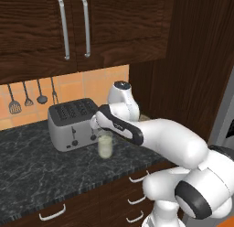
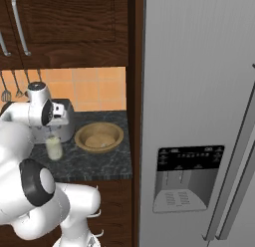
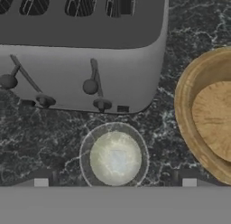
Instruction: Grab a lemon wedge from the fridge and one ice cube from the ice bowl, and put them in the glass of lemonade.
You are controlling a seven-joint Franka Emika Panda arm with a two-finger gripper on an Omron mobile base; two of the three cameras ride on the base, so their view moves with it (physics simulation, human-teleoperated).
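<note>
The glass of lemonade (image 3: 115, 157) stands on the dark counter just in front of the toaster, seen from straight above in the hand view. My gripper (image 3: 115, 179) hangs over it, open, its fingertips (image 3: 40, 179) wide apart with nothing held. A pale squarish patch sits in the middle of the drink; I cannot tell what it is. The ice bowl (image 3: 187, 114) lies to the right of the glass (image 2: 54, 147), its visible inside bare wood. The ice bowl (image 2: 99, 136) stands near the fridge (image 2: 199, 81), whose doors are shut. The lemon wedge is out of view.
A silver toaster (image 1: 73, 123) stands right behind the glass (image 1: 105, 145). Dark wooden cabinets (image 1: 73, 29) hang above, with utensils (image 1: 27, 99) on the tiled wall. A tall dark panel (image 2: 134, 81) separates counter and fridge. The black dispenser panel (image 2: 189, 164) is set in the fridge door.
</note>
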